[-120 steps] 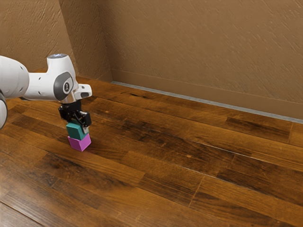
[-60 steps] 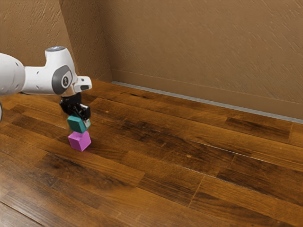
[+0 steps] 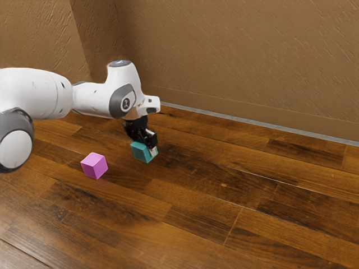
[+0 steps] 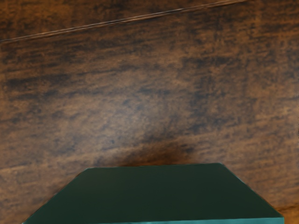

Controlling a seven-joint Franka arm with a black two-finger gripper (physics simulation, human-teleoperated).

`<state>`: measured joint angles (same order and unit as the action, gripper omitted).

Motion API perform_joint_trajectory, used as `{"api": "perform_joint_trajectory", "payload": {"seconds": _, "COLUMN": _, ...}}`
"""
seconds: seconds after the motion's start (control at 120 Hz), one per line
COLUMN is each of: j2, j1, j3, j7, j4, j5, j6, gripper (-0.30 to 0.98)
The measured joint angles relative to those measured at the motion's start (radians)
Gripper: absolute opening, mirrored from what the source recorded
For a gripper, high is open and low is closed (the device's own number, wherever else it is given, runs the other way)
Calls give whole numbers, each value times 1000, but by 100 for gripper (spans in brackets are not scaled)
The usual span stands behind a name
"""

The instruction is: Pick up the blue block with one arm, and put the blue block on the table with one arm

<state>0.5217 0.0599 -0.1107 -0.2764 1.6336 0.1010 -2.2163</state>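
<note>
Shifted since the earlier frame: the white arm, reaching farther toward the exterior view's right; the black gripper with it, and the teal-blue block too, now off its perch above the pink block. Pink one unmoved, apart from the gripper on its exterior-view-right side.

Hazards, biggest first. Wooden floor looks close beneath the grip; whether the teal-blue block touches it, cannot tell. Too fast or deep a descent would likely jam it against the wood. Release while it hangs clear: probable drop and tumble. Tilted set-down: one edge lands first, block twists or tips. Sideways drift while opening could drag it. A swing back at low height might knock the pink block.

Pose: arm stretched out, wrist bent over, hand pointing down, slightly canted. Gripper clamped on the teal-blue block, held directly below the palm; visible fingertip against its side.
</note>
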Motion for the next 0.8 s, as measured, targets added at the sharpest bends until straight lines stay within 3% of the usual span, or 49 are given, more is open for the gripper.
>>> {"api": "perform_joint_trajectory", "payload": {"seconds": 0.208, "j2": 33, "j1": 1, "j3": 9, "j7": 17, "j4": -14, "j5": -1, "j6": -11, "gripper": 36}}
{"api": "perform_joint_trajectory", "payload": {"seconds": 0.475, "j2": 29, "j1": 2, "j3": 9, "j7": 17, "j4": -13, "j5": 8, "j6": -12, "gripper": 55}}
{"api": "perform_joint_trajectory", "payload": {"seconds": 0.8, "j2": -153, "j1": -6, "j3": 2, "j7": 15, "j4": 16, "j5": 2, "j6": 60, "gripper": 64}}
